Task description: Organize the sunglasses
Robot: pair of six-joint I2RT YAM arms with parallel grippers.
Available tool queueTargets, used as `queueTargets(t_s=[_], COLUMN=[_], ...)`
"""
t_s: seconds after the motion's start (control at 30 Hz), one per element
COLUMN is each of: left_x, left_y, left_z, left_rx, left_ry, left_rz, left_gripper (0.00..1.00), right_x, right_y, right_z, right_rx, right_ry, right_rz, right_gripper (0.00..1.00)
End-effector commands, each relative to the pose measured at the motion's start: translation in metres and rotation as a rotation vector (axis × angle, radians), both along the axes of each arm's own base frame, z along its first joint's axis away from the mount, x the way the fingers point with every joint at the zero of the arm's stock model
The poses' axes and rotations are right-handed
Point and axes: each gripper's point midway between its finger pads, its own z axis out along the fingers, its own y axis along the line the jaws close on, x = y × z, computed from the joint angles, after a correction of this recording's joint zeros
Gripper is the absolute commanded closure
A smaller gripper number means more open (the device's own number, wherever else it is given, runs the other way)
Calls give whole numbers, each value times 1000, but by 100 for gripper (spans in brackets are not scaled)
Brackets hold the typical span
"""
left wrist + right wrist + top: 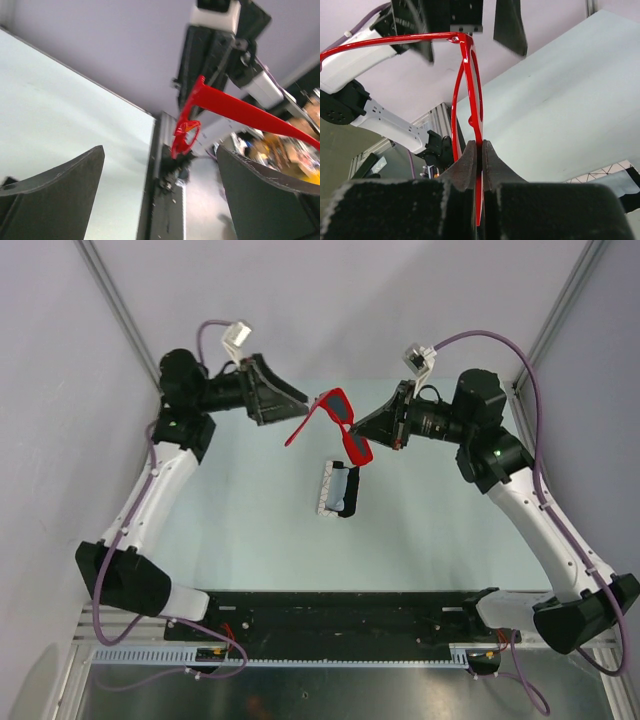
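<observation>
The red-framed sunglasses (341, 423) hang in the air above the table's far middle, one temple arm unfolded toward the left. My right gripper (364, 430) is shut on the frame's front; the right wrist view has the red rim (470, 75) pinched edge-on between the right gripper (481, 145) pads. My left gripper (297, 408) stands open just left of the glasses, holding nothing. In the left wrist view the sunglasses (186, 138) float ahead of the left gripper (160, 150), the temple arm running out above its right finger (260, 195).
A white patterned case (331, 487) lies open on the pale table (250, 510) right under the glasses, dark inside; its corner shows in the right wrist view (600, 173). Grey walls close in on both sides. A black rail (340, 615) runs along the near edge.
</observation>
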Motion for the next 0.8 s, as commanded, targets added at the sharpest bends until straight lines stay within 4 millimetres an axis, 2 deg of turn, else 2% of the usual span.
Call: queueTargets(t_s=[0.0, 0.07, 0.17, 0.33, 0.67, 0.77], left_x=[7, 11, 5, -20, -41, -42], left_y=[32, 35, 33, 22, 6, -2], left_z=[45, 50, 65, 84, 87, 73], left_rx=[-63, -73, -89, -112, -134, -123], left_ry=[-147, -162, -202, -359, -390, -355], left_rz=[210, 248, 251, 251, 213, 189], left_gripper=[0, 0, 0, 0, 0, 0], right_x=[-11, -10, -8, -5, -4, -3], right_y=[-8, -7, -5, -1, 2, 2], right_z=[20, 19, 17, 17, 16, 17], right_rx=[21, 21, 23, 29, 36, 40], right_ry=[-100, -99, -83, -78, -67, -67], right_rz=[-7, -3, -2, -2, 4, -2], right_gripper=[100, 100, 100, 100, 100, 100])
